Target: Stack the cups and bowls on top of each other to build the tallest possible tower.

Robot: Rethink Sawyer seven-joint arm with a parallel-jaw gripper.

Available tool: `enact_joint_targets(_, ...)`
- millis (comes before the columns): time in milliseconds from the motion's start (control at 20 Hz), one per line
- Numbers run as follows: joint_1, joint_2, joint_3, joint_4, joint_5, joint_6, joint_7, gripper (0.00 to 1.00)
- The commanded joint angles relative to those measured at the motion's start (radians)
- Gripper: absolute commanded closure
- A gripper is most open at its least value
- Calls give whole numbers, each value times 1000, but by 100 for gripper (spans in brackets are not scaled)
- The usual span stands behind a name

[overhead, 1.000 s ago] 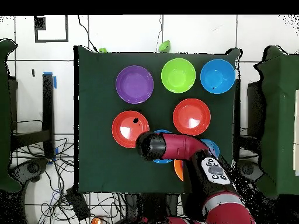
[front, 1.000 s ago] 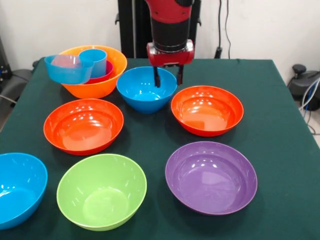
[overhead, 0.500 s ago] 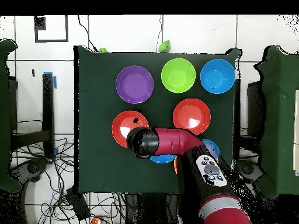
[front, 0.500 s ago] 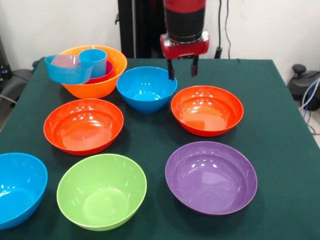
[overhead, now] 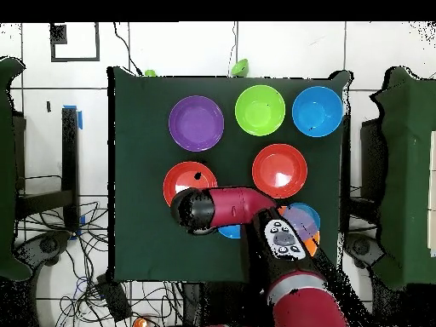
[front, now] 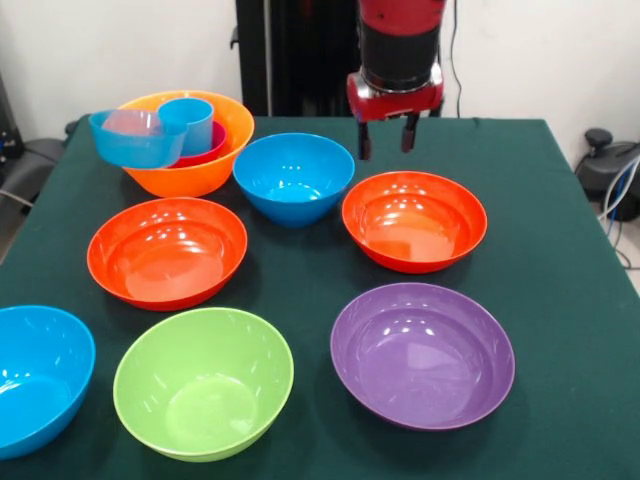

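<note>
My gripper (front: 386, 138) is open and empty. It hangs above the table just behind the far rim of the right red-orange bowl (front: 414, 218) and to the right of the blue bowl (front: 293, 177). The orange bowl (front: 190, 150) at the far left holds a small red cup (front: 208, 148), a light-blue tumbler (front: 188, 120) and a wider light-blue cup (front: 135, 138) leaning on its rim. A second red-orange bowl (front: 167, 250), a lime green bowl (front: 203, 380), a purple bowl (front: 422, 352) and another blue bowl (front: 35, 375) stand apart on the green cloth. In the overhead view the arm (overhead: 223, 207) covers the gripper.
The table (front: 560, 250) has a dark green cloth, with bare cloth along its right side. The black pedestal (front: 290, 50) stands behind the far edge. In the overhead view, cables (overhead: 51, 247) lie on the floor beside the table.
My gripper has lifted out of the blue bowl and moved to the picture's right in the front view, to behind the right red-orange bowl. It stays open; the bowls have not moved.
</note>
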Motion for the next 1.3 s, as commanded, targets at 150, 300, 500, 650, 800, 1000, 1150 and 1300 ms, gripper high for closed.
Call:
enact_joint_targets(150, 32, 106, -48, -58, -100, -57, 78, 0)
enact_joint_targets(300, 43, 54, -58, -36, -95, 9, 68, 0)
enact_joint_targets(500, 91, 15, -113, -47, -109, 59, 89, 0)
enact_joint_targets(650, 103, 10, -132, -44, -107, 63, 83, 0)
enact_joint_targets(800, 98, 41, -130, -30, -102, 15, 81, 0)
enact_joint_targets(1000, 92, 113, -112, -17, -75, -63, 106, 0)
enact_joint_targets(1150, 126, 150, -140, -47, -105, -122, 128, 0)
enact_joint_targets(1300, 140, 116, -150, -58, -120, -106, 104, 0)
